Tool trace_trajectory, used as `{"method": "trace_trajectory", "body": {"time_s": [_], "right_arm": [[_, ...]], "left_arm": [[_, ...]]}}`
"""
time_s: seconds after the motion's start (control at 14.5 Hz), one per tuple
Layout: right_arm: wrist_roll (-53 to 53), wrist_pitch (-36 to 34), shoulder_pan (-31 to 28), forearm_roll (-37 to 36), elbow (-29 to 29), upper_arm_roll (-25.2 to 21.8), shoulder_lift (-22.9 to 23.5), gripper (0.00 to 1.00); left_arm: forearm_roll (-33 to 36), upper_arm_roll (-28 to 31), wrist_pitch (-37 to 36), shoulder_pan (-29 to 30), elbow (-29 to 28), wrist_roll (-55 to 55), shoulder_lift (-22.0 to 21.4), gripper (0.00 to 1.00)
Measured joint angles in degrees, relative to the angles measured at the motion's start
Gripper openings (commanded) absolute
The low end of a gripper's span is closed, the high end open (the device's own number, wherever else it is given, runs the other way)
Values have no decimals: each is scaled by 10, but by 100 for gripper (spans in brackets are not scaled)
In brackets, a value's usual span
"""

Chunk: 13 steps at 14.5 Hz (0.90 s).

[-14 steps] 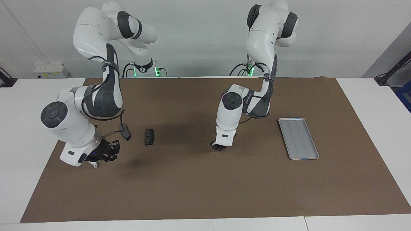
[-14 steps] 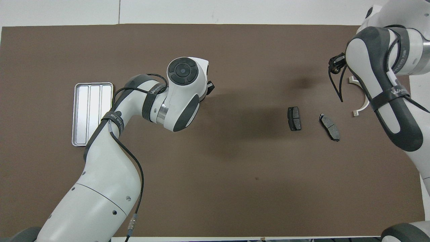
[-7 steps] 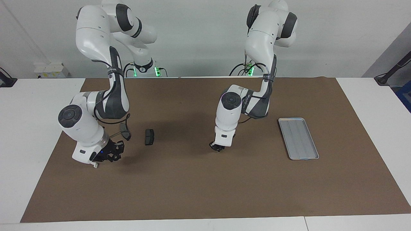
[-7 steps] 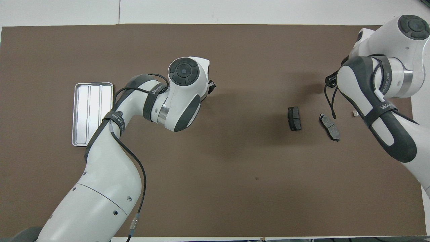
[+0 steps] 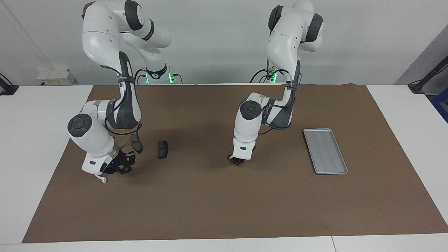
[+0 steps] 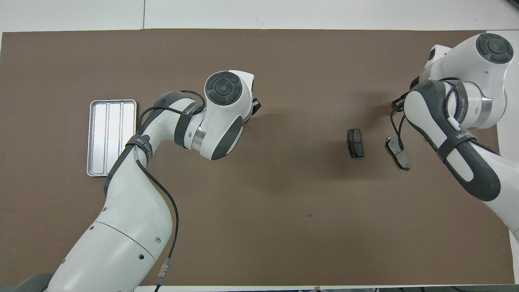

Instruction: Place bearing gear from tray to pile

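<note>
Left claw (image 5: 236,161) shut — mid-mat

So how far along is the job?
The tray looks empty, so pickup seems done. Left end effector hangs shut over the mat between tray and pile; whether it holds the gear, I cannot tell. Right end effector hovers by the pile. Delivery to the pile remains.

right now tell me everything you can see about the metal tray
The tray is a flat, silver-grey rectangle that looks like metal, with rounded corners, a low raised rim and lengthwise ridges splitting its floor into three strips. It lies flat on the brown mat toward the left arm's end of the table, long side running away from the robots. Nothing shows in it and nothing touches it except the mat; in the overhead view the left arm's forearm passes beside its edge, raised above it.
</note>
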Motion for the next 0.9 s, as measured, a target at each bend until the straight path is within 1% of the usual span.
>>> {"method": "trace_trajectory", "body": {"time_s": [0.14,0.21,0.28,0.34,0.41,0.48,0.55,0.62,0.76,0.9], "right_arm": [[0,14,0,0,-11,0,0,0],[0,23,0,0,-17,1,0,0],[0,30,0,0,-24,1,0,0],[0,36,0,0,-29,1,0,0],[0,43,0,0,-34,1,-1,0],[0,44,0,0,-36,1,-3,12],[0,44,0,0,-37,1,-4,62],[0,44,0,0,-38,1,-4,99],[10,44,0,0,-39,1,-5,100],[29,44,2,0,-39,1,-7,100]], "left_arm": [[0,0,1,-2,-4,0,1,0],[0,0,3,-3,-5,0,1,4],[0,0,3,-3,-6,0,1,18],[0,0,4,-3,-7,0,1,26],[0,0,4,-3,-7,-1,1,54],[0,0,4,-3,-7,-3,1,85],[0,0,4,-3,-7,-6,1,100],[0,2,4,-3,-7,-9,1,100],[0,13,-2,-4,-7,-12,1,100],[8,36,-12,-7,-1,-13,-5,100]]}}
